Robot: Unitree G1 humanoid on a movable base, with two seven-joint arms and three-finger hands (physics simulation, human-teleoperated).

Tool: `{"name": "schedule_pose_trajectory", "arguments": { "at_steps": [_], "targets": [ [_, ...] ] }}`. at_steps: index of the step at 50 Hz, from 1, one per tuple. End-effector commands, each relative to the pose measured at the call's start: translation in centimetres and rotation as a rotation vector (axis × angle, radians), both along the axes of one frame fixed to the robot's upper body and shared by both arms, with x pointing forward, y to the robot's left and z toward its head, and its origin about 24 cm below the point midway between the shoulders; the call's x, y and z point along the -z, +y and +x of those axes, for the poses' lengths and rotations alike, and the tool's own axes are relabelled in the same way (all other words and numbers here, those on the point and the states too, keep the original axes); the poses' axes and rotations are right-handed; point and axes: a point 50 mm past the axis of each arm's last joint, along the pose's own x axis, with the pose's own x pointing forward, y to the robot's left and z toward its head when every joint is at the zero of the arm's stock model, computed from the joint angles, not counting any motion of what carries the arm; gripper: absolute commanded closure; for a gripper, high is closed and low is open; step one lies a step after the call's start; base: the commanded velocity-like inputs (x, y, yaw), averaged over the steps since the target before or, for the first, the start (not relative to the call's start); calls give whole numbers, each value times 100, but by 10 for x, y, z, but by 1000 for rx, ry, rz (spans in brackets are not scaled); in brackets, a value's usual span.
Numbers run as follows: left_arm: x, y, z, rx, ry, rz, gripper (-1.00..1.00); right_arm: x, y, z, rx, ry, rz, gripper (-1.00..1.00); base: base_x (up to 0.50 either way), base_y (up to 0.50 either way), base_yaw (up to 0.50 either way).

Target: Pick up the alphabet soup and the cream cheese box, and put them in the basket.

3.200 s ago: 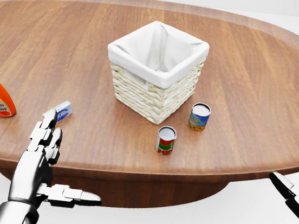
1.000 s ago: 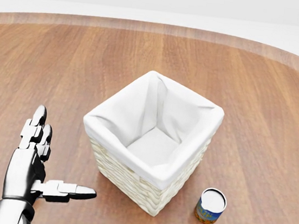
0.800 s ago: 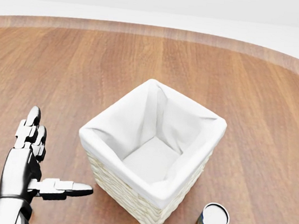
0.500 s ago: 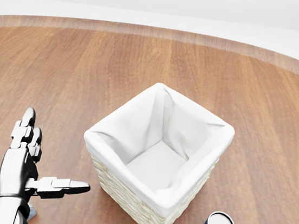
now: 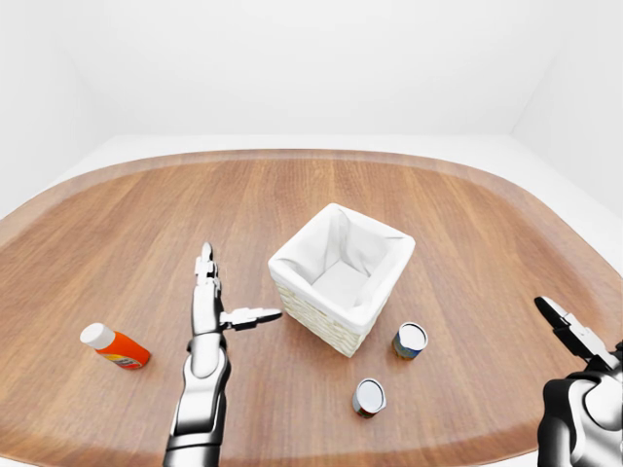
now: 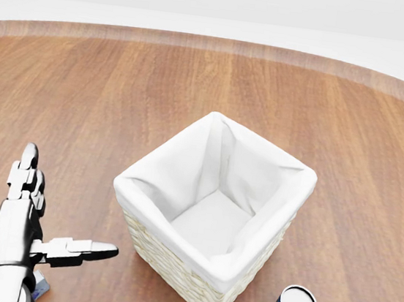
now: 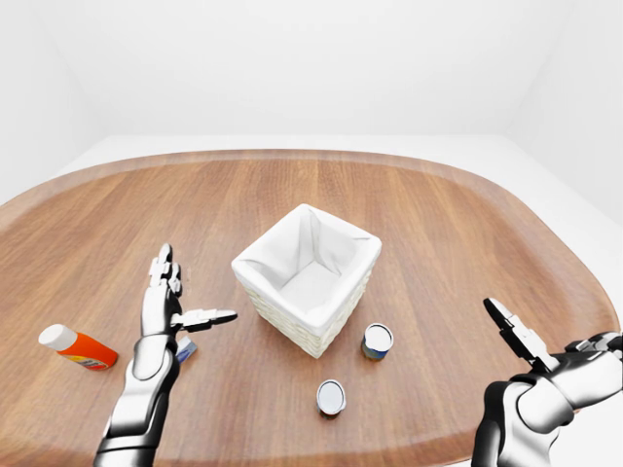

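Observation:
The wicker basket with a white liner stands mid-table, nothing inside it. A blue-and-yellow soup can stands upright just right of and below the basket. My left hand is open to the basket's left, fingers straight and thumb pointing at the basket. It hovers above the small blue-and-white cream cheese box, which peeks out beside the wrist; in the head view only a corner of the box shows. My right hand is open past the table's lower right rim, holding nothing.
A red-and-green can stands upright below the basket, near the table's lower edge. An orange ketchup bottle with a white cap stands at the far left. The oval wooden table has a raised rim.
The camera moved in over the table, so the basket grew and slid lower in the head view. In the last half second my left hand drifted left and down, uncovering the box's corner.

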Motion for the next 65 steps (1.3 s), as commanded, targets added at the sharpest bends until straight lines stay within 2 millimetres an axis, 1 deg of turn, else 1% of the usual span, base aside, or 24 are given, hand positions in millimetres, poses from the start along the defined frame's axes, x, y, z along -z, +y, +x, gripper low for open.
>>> {"name": "schedule_pose_trajectory", "arguments": {
  "at_steps": [1, 2, 4, 6, 7, 8, 9, 13, 15, 19, 20, 25, 28, 31, 36, 39, 42, 43, 44, 47, 52, 59, 61, 65],
  "targets": [
    [-24, 4, -6, -94, -50, 133, -100, 0, 0, 0, -1, 3, -3, -100, 0, 0, 0],
    [-25, 4, -7, -94, -54, 134, -100, 0, 0, 0, -1, 4, -2, -100, 0, 0, 0],
    [-45, 1, -12, -89, -135, 241, -100, 1, 0, 1, -1, 4, 0, -100, 0, 0, 0],
    [-55, -1, -17, -73, -171, 285, -100, 0, 0, 1, -2, 2, -1, -100, 0, 0, 0],
    [-58, -2, -19, -58, -178, 323, -100, 0, 0, 1, -2, 2, -1, -100, 0, 0, 0],
    [-59, 0, -20, -89, -182, 347, -100, 1, 0, 1, -2, 4, 0, -100, 0, 0, 0],
    [-65, 3, -24, -128, -205, 421, -100, 0, 0, 1, -2, 3, -2, -100, 0, 0, 0],
    [-75, 9, -35, -220, -240, 529, -100, 0, 0, 0, 0, 0, -2, -100, 0, 0, 0],
    [-79, 8, -40, -232, -251, 620, -100, 0, 0, 0, 0, 2, -1, -100, 0, 0, 0],
    [-82, 9, -42, -246, -240, 727, -100, 0, 0, 0, 0, 0, -1, -100, 0, 0, 0],
    [-82, 8, -43, -247, -233, 796, -100, 0, 0, 0, 0, 0, -1, -100, 0, 0, 0],
    [-75, 13, -42, -269, -192, 863, -100, 0, 0, 1, -1, 2, 1, -100, 0, 0, 0],
    [-71, 12, -43, -259, -161, 951, -100, 0, 0, 0, -1, 1, -1, -100, 0, 0, 0],
    [-70, 10, -46, -260, -145, 993, -100, 0, 0, 0, -1, 2, 1, -100, 0, 0, 0],
    [-69, 6, -50, -254, -136, 984, -100, -1, 0, 0, -1, -1, -3, -100, 0, 0, 0],
    [-68, 2, -50, -245, -129, 1039, -100, 2, -1, 1, 0, 10, 5, -100, 0, 0, 0],
    [-71, 1, -48, -212, -134, 980, -100, 0, 0, 0, 0, 3, -1, -100, 0, 0, 0],
    [-71, -1, -49, -204, -135, 992, -100, 0, 0, 0, 0, 3, -2, -100, 0, 0, 0],
    [-73, -3, -50, -214, -144, 1056, -100, 1, -1, 1, 2, 7, 3, -100, 0, 0, 0],
    [-77, -7, -53, -202, -144, 1100, -100, -2, 0, -1, 2, -4, -5, -100, 0, 0, 0],
    [-76, -8, -55, -213, -134, 1237, -100, 0, -1, 0, 2, 1, -1, -100, 0, 0, 0],
    [-71, -6, -53, -225, -99, 1319, -100, -2, -1, 0, 3, -8, -4, -100, 0, 0, 0],
    [-66, -4, -51, -233, -85, 1362, -100, -2, -1, 0, 3, -5, -4, -100, 0, 0, 0],
    [-65, -3, -51, -242, -79, 1374, -100, 0, -1, 1, 2, 2, 1, -100, 0, 0, 0]
  ]
}}
